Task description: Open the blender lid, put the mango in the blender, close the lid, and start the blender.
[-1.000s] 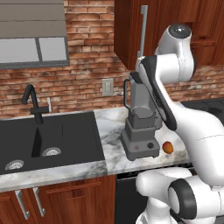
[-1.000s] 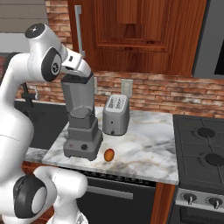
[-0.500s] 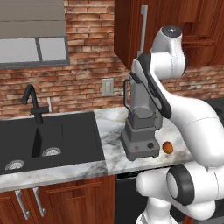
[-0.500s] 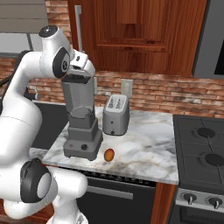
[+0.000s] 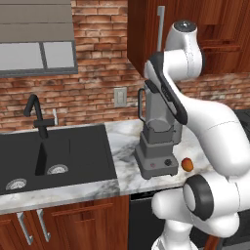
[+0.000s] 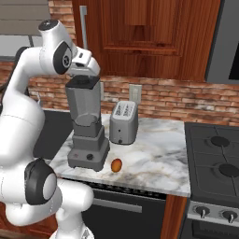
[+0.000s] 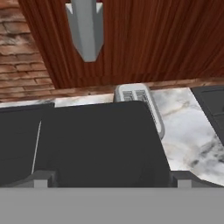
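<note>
The grey countertop blender [image 6: 88, 135], with its square dark base and tall translucent jar, is seen standing on the white-veined marble counter [image 6: 149, 158]. In the right base view, the flat, nearly black square blender lid [image 6: 83, 82] is shown seated on the jar's rim, with the white arm's two-finger gripper [image 6: 85, 71] poised directly above it; in the left base view [image 5: 157, 90] that spot is screened by the arm. The small orange-red mango [image 6: 116, 165] is found on the counter just beside the blender's base, on the side toward the stove; it is also caught in the left base view [image 5: 187, 164]. A silver two-slot toaster [image 6: 123, 122] is seen behind it, near the brick wall. The black sink [image 5: 53, 156] with its dark tap is given most fully by the left base view. In the hand view, the lid [image 7: 100, 144] lies broad and dark between the two finger tips [image 7: 41, 178], which are spread wide at either edge, nothing being held; the toaster [image 7: 139, 103] is glimpsed beyond.
</note>
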